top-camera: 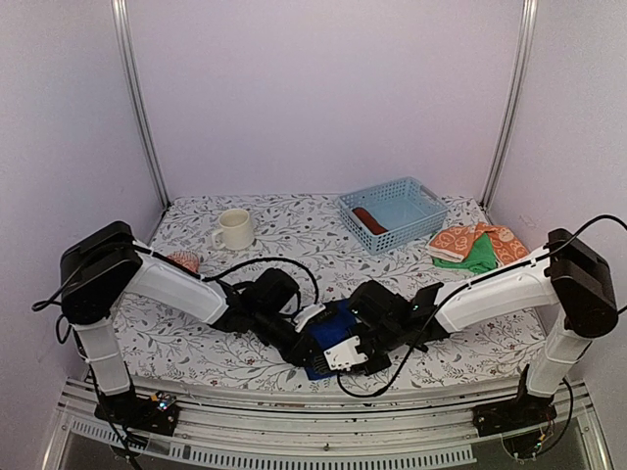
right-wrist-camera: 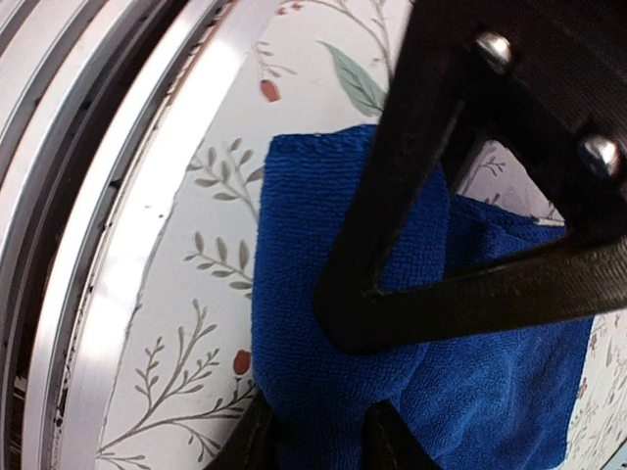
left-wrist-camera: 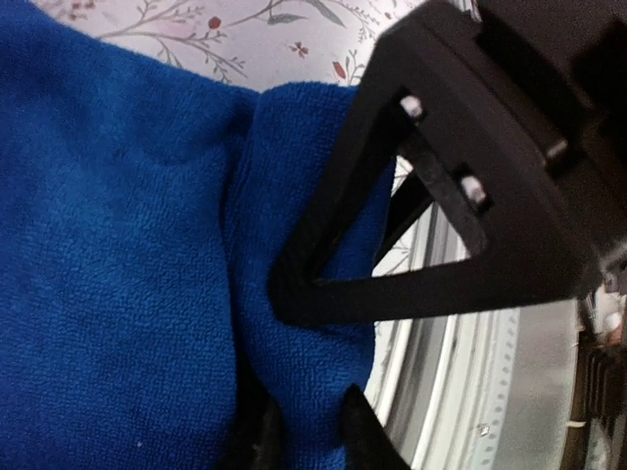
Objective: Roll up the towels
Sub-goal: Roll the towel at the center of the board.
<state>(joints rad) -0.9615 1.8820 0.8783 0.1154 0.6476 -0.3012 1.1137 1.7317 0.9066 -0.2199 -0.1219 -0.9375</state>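
Note:
A royal-blue towel (top-camera: 328,338) lies at the table's near edge, between both grippers. My left gripper (top-camera: 302,351) is opening around a rolled fold of the blue towel (left-wrist-camera: 313,372) along its near edge. My right gripper (top-camera: 353,354) is closing on the same fold's other end (right-wrist-camera: 333,392). A rust-brown rolled towel (top-camera: 369,220) lies in the pale blue basket (top-camera: 419,196). Orange patterned (top-camera: 453,240) and green (top-camera: 477,257) towels lie in a heap at the back right.
A cream mug (top-camera: 235,229) stands at the back left. A small patterned thing (top-camera: 183,261) sits by the left arm. The metal front rail (right-wrist-camera: 118,245) runs right beside the towel's fold. Cables trail over the table's middle.

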